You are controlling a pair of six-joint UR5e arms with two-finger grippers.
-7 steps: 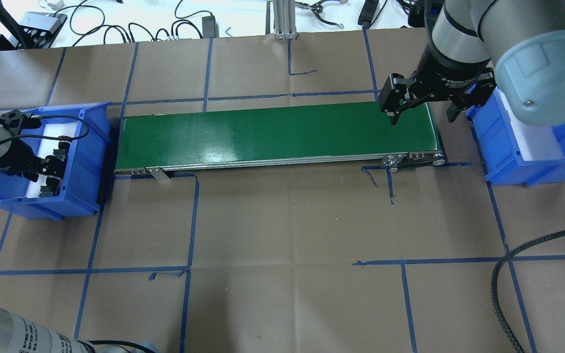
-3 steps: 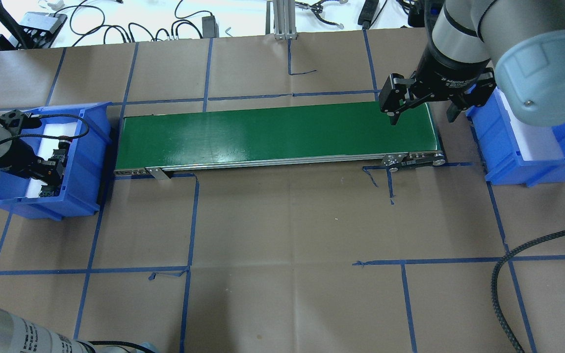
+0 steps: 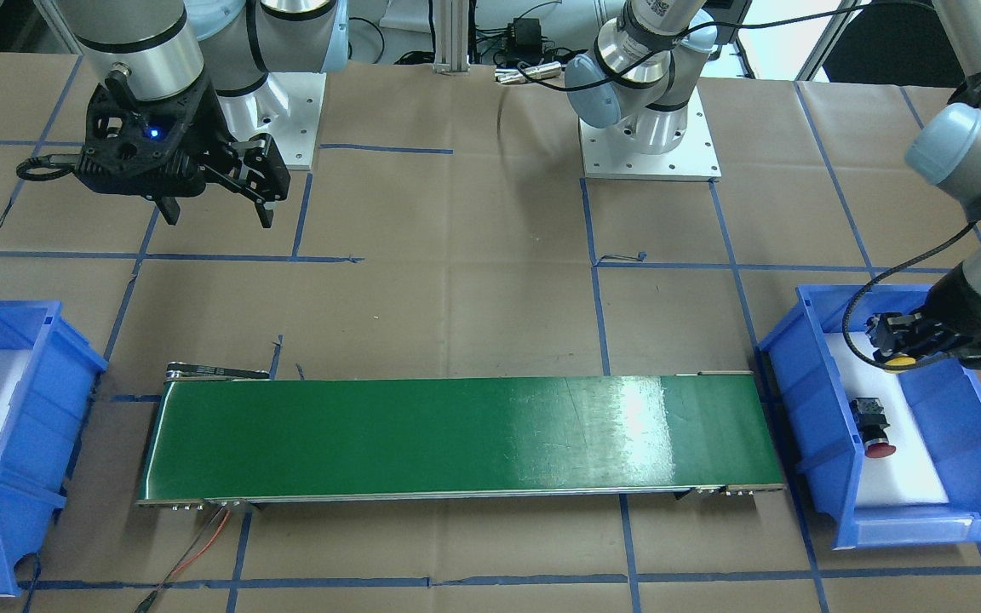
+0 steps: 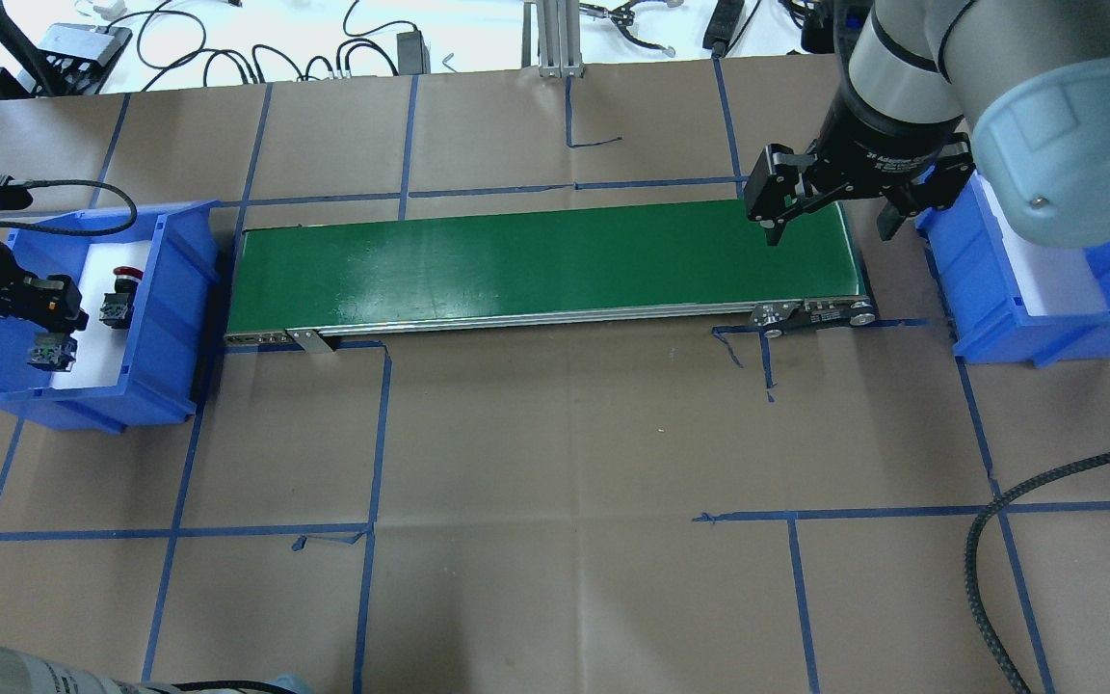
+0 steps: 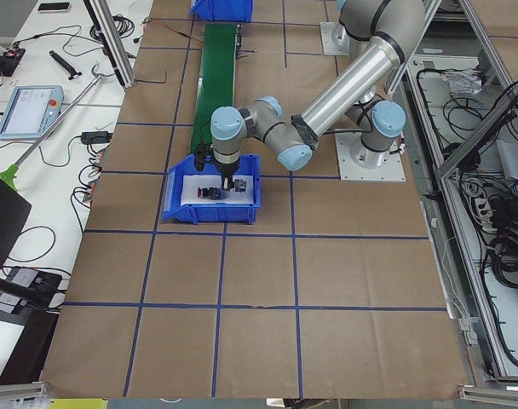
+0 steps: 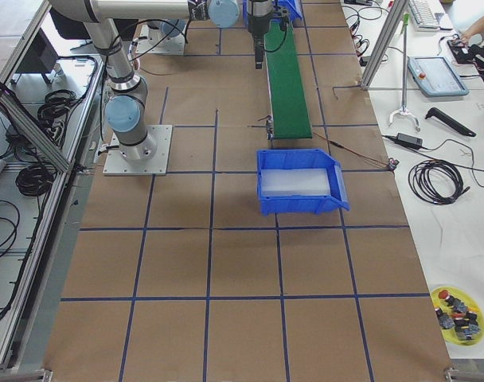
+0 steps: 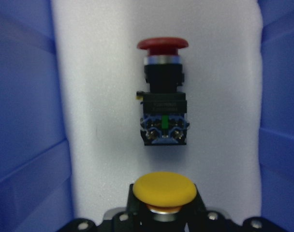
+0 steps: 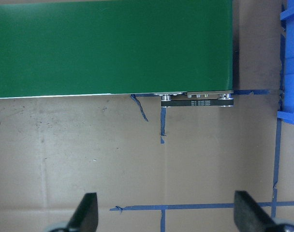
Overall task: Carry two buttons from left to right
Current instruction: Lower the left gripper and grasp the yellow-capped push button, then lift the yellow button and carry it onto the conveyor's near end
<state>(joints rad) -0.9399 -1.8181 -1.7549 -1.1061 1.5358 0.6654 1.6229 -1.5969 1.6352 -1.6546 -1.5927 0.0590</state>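
Note:
The yellow-capped button [image 7: 164,187] sits between my left gripper's fingers inside the left blue bin [image 4: 162,318], over its white foam. My left gripper [image 4: 46,337] is shut on it, and the yellow cap [image 3: 901,362] points toward the front-facing camera. The red-capped button [image 7: 163,107] lies on its side on the foam just ahead of it; the overhead view shows this red-capped button [image 4: 117,297] too. My right gripper [image 4: 830,229] hangs open and empty over the table beside the right end of the green conveyor belt [image 4: 545,265].
The right blue bin [image 4: 989,289] stands past the belt's right end, lined with white foam. A thick black cable [image 4: 1008,520] loops in at the front right. Blue tape lines cross the brown table cover. A yellow dish [image 6: 457,314] of parts sits on a side table.
My left gripper has risen and shifted left in the bin with the yellow-capped button in it, uncovering the red-capped button. The right arm has not moved.

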